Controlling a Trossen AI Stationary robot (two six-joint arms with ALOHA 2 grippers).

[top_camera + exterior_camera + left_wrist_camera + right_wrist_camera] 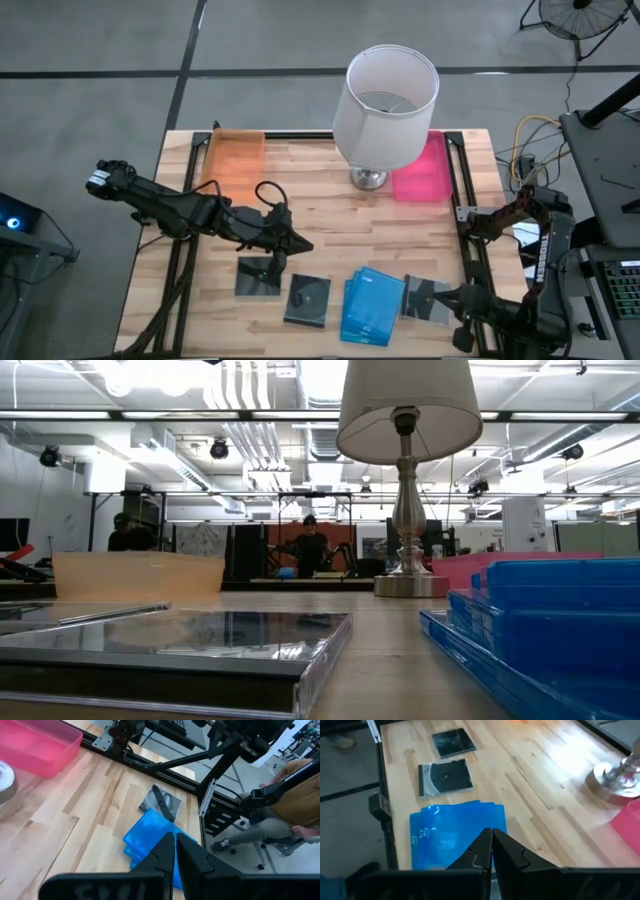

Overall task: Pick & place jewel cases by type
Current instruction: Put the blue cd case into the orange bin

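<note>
Pale wood planks make up the worktop [330, 225], framed by dark metal rails. Near its front edge lie the jewel cases: a fanned stack of bright blue translucent rectangular cases [371, 307], a dark grey square case with a clear lid [308, 300] just left of them, another dark square case [260, 276] further left under the left arm, and a third dark square case [427, 299] just right of the blue stack. At the back corners sit a translucent orange plastic tray [233, 158] and a glossy pink plastic tray [425, 170], with a white-shaded lamp on a polished metal base [383, 110] between them. The left gripper [300, 246] hovers above the leftmost dark case, its fingers closed together with nothing between them, as its wrist view shows. The right gripper [491, 840] hovers well above the front right corner, fingers likewise pressed together and empty. Only the low view shows the cases' thin stacked edges and the reflective lid of a dark case [200, 640]; only the left wrist view shows a seated person in a mustard top [300, 800] beyond the worktop.
</note>
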